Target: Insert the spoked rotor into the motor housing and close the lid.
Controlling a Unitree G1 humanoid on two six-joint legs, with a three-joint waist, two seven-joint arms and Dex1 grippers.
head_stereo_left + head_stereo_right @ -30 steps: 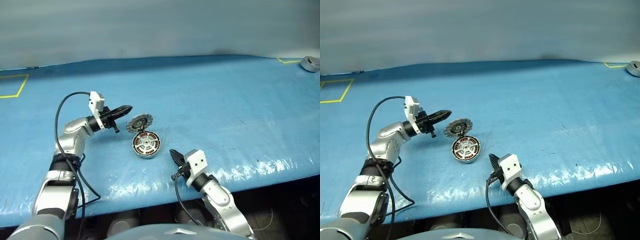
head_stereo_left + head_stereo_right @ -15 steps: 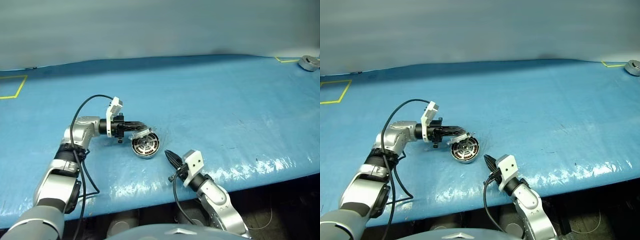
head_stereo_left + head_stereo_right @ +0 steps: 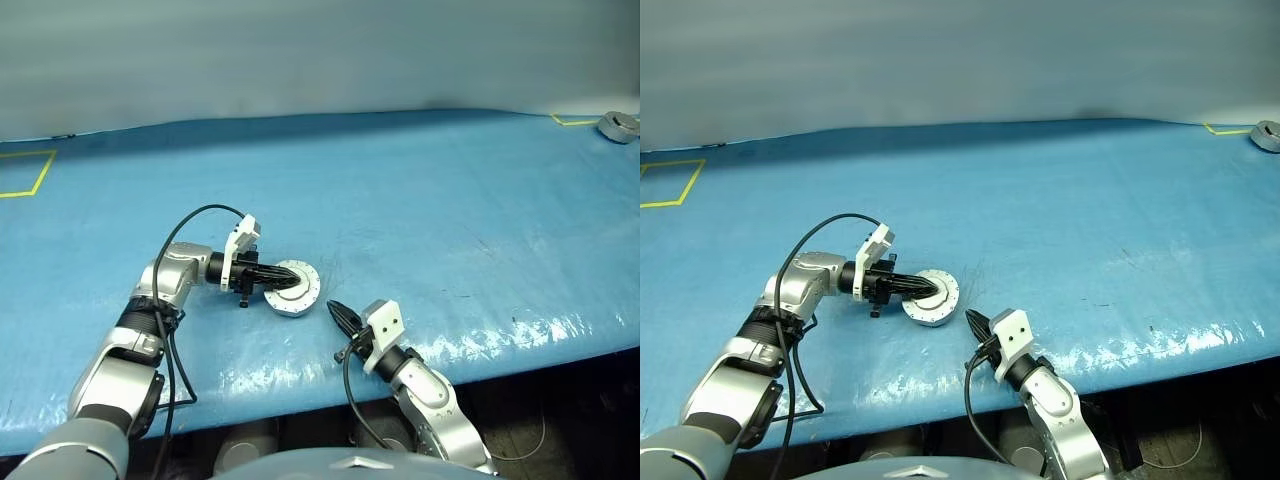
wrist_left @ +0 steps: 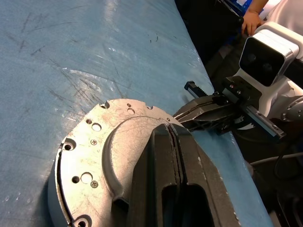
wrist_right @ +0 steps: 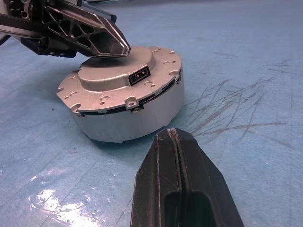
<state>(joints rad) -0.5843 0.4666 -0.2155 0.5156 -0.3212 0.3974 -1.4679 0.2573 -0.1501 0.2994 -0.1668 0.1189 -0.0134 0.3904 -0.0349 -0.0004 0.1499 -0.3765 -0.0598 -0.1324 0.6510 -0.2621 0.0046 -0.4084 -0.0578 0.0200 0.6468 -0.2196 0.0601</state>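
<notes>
Lid (image 5: 124, 80) sits on the motor housing (image 5: 132, 118) mid-table with a thin dark seam at the rim — left gripper (image 3: 290, 284) fingers together, resting on top, right gripper (image 3: 340, 316) pinched empty just near-right — looks nearly done, final seating left.

The lid (image 3: 291, 286), a second ago propped tilted behind the motor housing (image 5: 137, 118), now lies flat on it. The left pincer (image 3: 290, 283) has swung across and down, its closed tips resting on the lid.
</notes>
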